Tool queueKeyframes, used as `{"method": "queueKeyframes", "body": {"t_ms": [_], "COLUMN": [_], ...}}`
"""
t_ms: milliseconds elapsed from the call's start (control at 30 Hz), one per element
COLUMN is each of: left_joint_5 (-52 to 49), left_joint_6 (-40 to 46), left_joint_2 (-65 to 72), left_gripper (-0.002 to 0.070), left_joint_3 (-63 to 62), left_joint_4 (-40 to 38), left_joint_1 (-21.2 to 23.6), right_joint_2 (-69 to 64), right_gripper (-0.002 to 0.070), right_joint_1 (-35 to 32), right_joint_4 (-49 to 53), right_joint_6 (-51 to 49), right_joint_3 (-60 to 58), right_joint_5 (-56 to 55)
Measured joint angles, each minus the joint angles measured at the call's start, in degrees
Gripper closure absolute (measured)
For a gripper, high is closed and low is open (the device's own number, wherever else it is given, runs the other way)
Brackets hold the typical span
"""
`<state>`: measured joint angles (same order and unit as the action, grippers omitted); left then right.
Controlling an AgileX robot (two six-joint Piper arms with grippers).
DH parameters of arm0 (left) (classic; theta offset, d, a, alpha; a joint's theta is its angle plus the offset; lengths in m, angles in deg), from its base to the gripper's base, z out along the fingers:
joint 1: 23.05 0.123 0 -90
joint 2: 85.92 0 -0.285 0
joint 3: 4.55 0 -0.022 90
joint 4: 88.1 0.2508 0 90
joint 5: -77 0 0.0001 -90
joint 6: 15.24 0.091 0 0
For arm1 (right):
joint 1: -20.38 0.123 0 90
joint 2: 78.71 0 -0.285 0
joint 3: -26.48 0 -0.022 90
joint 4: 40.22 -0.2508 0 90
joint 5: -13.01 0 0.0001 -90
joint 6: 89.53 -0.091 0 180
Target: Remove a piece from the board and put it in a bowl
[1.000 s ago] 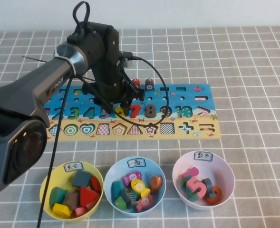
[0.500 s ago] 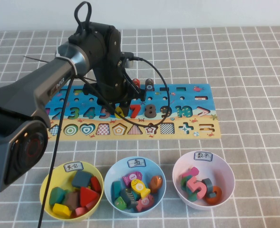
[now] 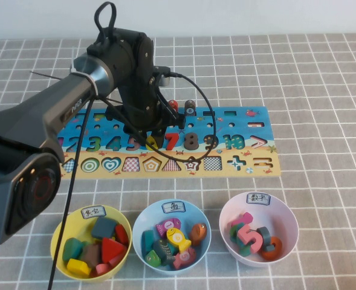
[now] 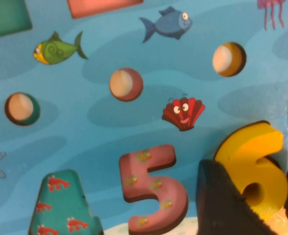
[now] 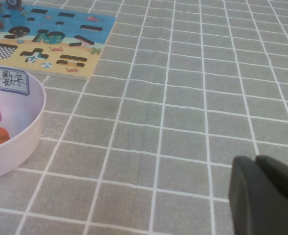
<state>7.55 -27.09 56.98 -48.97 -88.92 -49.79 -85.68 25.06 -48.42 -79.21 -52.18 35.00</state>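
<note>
Yellow wooden 6 (image 4: 254,169): chunky numeral with a dark edge and a round hole in its loop, on the board (image 3: 238,162) between the pink 5 (image 4: 153,188) and the red 7 (image 3: 172,141). It appears slightly raised from its slot, though this cannot be told for certain.

Left gripper (image 3: 152,138): low over the number row, fingers (image 4: 222,205) set on either side of the 6 and pinching it; one dark pad covers part of the numeral's lower half.

Right gripper (image 5: 266,196): above bare checked cloth, apart from the board, beside the pink-white bowl (image 3: 289,232); its two fingers lie pressed together.

Board: long, blue above and sand below, with numerals, shape slots, round peg holes, painted fish and a red shell (image 4: 184,112).

Bowls, in a row near the board's front edge: yellow (image 3: 63,232), light blue (image 3: 142,222) and pink-white. The pink-white one carries a small white label with black characters on its rim and holds several number pieces.
</note>
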Motion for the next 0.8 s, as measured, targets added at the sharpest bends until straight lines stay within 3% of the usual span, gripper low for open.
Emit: {"method": "queueKeyframes", "body": {"t_ms": [800], "left_joint_5": [-1.07], "left_joint_6": [3.77], "left_joint_2": [-4.83], "left_gripper": [0.0441], "left_joint_3": [-4.64], "left_joint_4": [0.13], "left_joint_1": [-0.83], "right_joint_2": [0.0], "right_gripper": [0.0694], "right_joint_1": [0.0], "right_joint_4": [0.0], "right_joint_6": [0.0], "right_joint_3": [0.0], "right_joint_5": [0.0]}}
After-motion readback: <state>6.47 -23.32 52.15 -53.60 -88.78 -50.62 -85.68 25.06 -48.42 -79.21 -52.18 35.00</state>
